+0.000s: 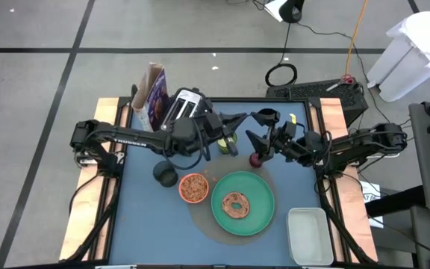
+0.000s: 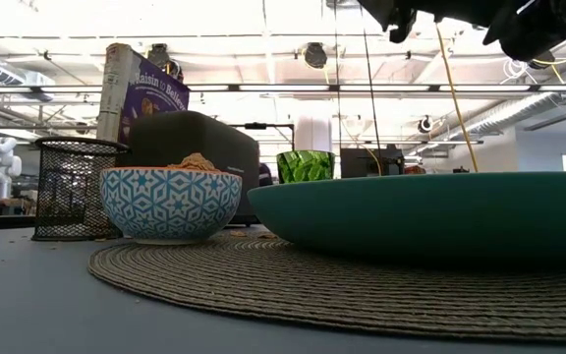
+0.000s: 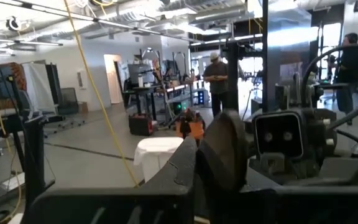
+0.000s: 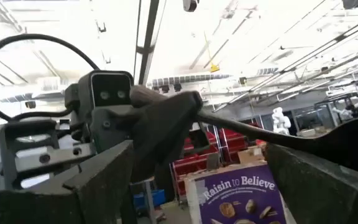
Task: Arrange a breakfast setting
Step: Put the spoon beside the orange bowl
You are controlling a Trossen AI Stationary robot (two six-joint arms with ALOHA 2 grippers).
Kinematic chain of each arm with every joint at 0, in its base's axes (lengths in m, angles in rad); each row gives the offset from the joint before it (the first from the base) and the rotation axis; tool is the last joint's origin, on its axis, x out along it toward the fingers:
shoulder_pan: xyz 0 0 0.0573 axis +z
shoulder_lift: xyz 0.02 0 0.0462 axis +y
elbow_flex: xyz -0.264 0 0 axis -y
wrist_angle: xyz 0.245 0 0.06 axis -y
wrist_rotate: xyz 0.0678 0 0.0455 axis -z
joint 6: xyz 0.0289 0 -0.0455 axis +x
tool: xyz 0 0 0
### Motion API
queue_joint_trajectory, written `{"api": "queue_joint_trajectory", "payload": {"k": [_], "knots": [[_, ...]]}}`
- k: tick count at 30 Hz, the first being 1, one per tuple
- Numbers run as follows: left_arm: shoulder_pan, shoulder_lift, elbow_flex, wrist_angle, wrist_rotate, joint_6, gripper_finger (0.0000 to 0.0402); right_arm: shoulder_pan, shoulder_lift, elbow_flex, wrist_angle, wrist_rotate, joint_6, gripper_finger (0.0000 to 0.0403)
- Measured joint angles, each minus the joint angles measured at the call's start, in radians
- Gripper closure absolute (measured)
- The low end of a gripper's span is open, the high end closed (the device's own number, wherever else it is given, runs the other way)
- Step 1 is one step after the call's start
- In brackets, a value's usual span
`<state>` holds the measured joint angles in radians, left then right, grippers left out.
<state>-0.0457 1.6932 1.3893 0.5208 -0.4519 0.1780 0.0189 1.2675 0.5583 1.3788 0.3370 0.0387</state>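
Note:
My left gripper [image 1: 232, 136] is above the table's middle, shut on the metal spoon [image 4: 272, 134], and also shows in the right wrist view [image 4: 160, 118]. My right gripper [image 1: 258, 128] faces it close by, open, with its fingers [image 4: 98, 180] on either side of the spoon without touching it. The small dark-red fruit [image 1: 254, 158] lies on the table below them. The brown bagel [image 1: 236, 204] lies on the green plate [image 1: 266, 218]. The orange bowl [image 1: 193, 187] stands left of the plate. The purple cereal box [image 1: 155, 97] stands at the far left. My left gripper pinches the spoon's handle [image 4: 199, 112] near its free end between its two fingers, coming level from the table's left. The spoon is lifted clear of the table and lies about level. Its bowl [image 4: 353, 137] points toward my right gripper.
A round woven mat [image 2: 293, 280] lies under the plate and bowl. A toaster [image 1: 185, 104] and a green glass [image 2: 306, 165] stand at the back. A black mesh cup [image 1: 165, 174] stands left of the bowl. The white tub [image 1: 308, 235] is at the near right.

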Motion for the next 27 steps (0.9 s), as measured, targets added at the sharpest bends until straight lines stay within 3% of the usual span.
{"api": "queue_joint_trajectory", "payload": {"k": [19,27], "knots": [[-0.029,-0.003,0.004,-0.091,-0.004,0.004,0.0389,0.000,0.002,-0.002,0.025,-0.001,0.003,0.0046],[-0.051,-0.002,0.003,-0.096,-0.044,0.037,0.0389,0.000,0.002,-0.002,0.024,0.002,0.102,0.0046]]}}
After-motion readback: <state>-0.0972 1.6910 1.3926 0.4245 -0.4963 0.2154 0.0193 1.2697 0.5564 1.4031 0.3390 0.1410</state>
